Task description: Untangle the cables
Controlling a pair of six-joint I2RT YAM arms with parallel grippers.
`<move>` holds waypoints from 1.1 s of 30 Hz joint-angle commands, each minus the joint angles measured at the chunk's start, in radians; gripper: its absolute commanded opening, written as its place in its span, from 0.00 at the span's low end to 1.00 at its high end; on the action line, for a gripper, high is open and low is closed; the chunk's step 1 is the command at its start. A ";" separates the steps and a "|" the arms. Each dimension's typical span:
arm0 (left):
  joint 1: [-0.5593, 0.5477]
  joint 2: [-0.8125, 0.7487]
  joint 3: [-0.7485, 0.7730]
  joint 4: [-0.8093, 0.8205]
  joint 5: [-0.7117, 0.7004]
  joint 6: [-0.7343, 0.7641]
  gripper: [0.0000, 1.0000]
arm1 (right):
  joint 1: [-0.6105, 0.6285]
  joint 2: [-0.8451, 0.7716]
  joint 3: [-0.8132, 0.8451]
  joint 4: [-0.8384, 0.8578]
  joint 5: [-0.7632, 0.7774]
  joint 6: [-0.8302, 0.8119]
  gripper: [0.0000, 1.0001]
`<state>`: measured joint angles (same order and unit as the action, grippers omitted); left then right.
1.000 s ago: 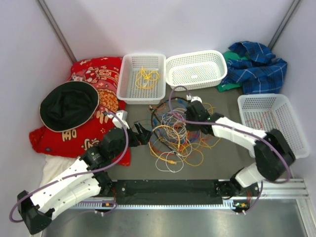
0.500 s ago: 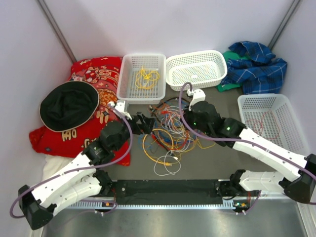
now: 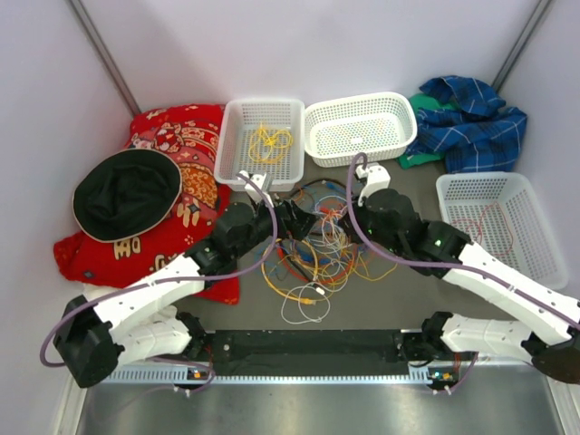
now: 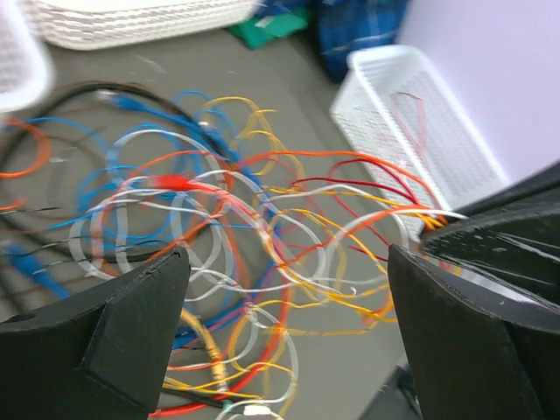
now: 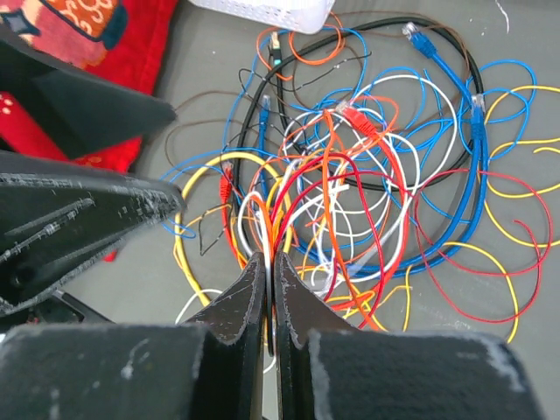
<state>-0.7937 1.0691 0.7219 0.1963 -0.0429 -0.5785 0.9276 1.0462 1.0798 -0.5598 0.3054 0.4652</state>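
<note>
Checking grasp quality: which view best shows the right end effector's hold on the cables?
Right wrist: up close, the right end effector is shut on a few strands of the cables. In top external the pinch is too small to make out. Left wrist shows strands converging into the right end effector's fingers at its right edge.

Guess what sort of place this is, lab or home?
Probably a lab test cell: plain white enclosure walls, a slotted metal rail along the front edge, and staged props, white baskets beside a cable tangle.
</note>
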 commanded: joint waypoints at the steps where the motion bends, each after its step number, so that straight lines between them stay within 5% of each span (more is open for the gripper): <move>1: 0.002 0.023 0.033 0.199 0.179 -0.060 0.99 | 0.014 -0.044 0.026 0.018 -0.011 0.012 0.00; 15: 0.002 0.229 0.025 0.437 0.429 -0.116 0.95 | 0.016 -0.092 0.117 0.006 -0.138 0.055 0.00; 16: 0.002 0.258 0.028 0.446 0.437 -0.115 0.89 | 0.014 -0.098 0.117 0.011 -0.147 0.058 0.00; 18: 0.002 0.285 0.045 0.451 0.460 -0.097 0.54 | 0.014 -0.110 0.117 0.015 -0.153 0.066 0.00; 19: 0.002 0.305 0.059 0.428 0.465 -0.086 0.36 | 0.014 -0.120 0.118 0.015 -0.157 0.064 0.00; 20: 0.004 0.311 0.092 0.405 0.465 -0.074 0.03 | 0.014 -0.124 0.118 0.011 -0.158 0.064 0.00; 27: 0.022 0.227 0.244 0.174 0.390 0.115 0.00 | 0.014 -0.199 0.092 -0.006 -0.141 0.073 0.02; 28: 0.027 0.195 0.266 0.142 0.355 0.133 0.00 | 0.013 -0.209 0.089 -0.014 -0.128 0.075 0.11; 29: 0.037 0.181 0.310 0.067 0.335 0.166 0.00 | 0.013 -0.228 0.086 -0.023 -0.115 0.075 0.38; 32: 0.068 0.128 0.396 -0.021 0.291 0.203 0.00 | 0.014 -0.255 0.071 -0.058 -0.077 0.073 0.72; 33: 0.077 0.118 0.416 -0.067 0.288 0.210 0.00 | 0.014 -0.267 0.065 -0.067 -0.069 0.073 0.77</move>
<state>-0.7578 1.2716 1.0130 0.2775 0.3264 -0.4706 0.9325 0.8257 1.1328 -0.6224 0.1947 0.5358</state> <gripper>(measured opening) 0.015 0.667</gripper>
